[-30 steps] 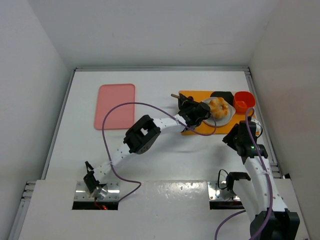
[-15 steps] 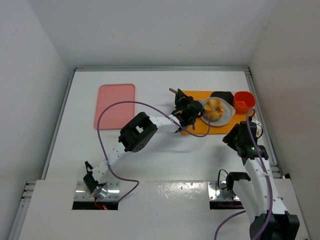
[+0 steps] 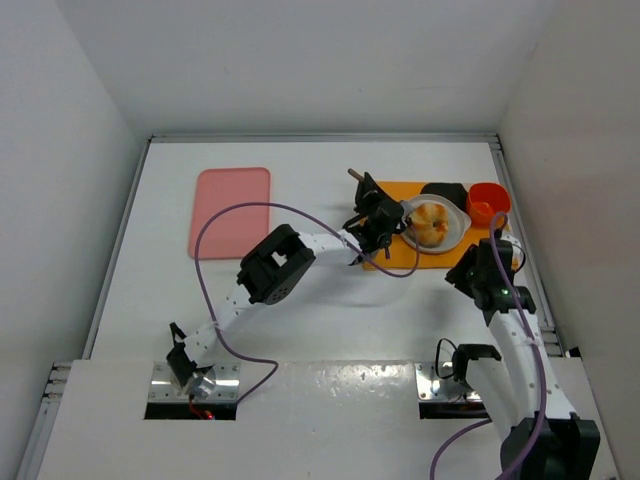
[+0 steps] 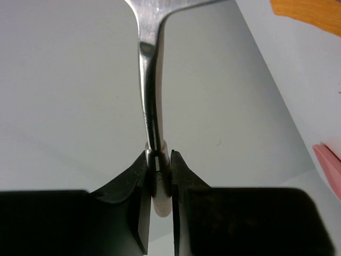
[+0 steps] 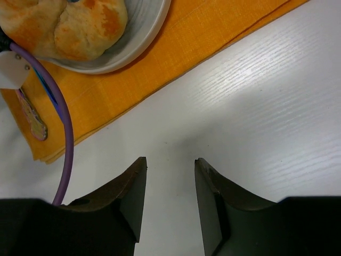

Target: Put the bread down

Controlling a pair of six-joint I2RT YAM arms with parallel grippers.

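Observation:
The bread (image 3: 430,222), a round golden bun, lies on a white plate (image 3: 461,219) on the orange mat (image 3: 390,255). In the right wrist view the bread (image 5: 64,21) sits at the top left on the plate (image 5: 144,29). My left gripper (image 3: 375,218) is just left of the plate, shut on a metal utensil with a wooden handle (image 3: 353,175). Its steel shaft (image 4: 149,96) runs up from the left gripper (image 4: 159,166). My right gripper (image 5: 170,165) is open and empty over bare table, just off the mat's near edge (image 5: 186,50).
A red bowl (image 3: 487,203) and a black container (image 3: 443,190) stand at the mat's far right. A pink board (image 3: 231,212) lies at the far left. The left arm's purple cable (image 5: 59,112) crosses the mat. A small metal piece (image 5: 32,121) lies on the mat.
My left gripper has risen a little with the utensil, then held near the mat's left edge. The bread stays on the plate. The right arm has barely moved.

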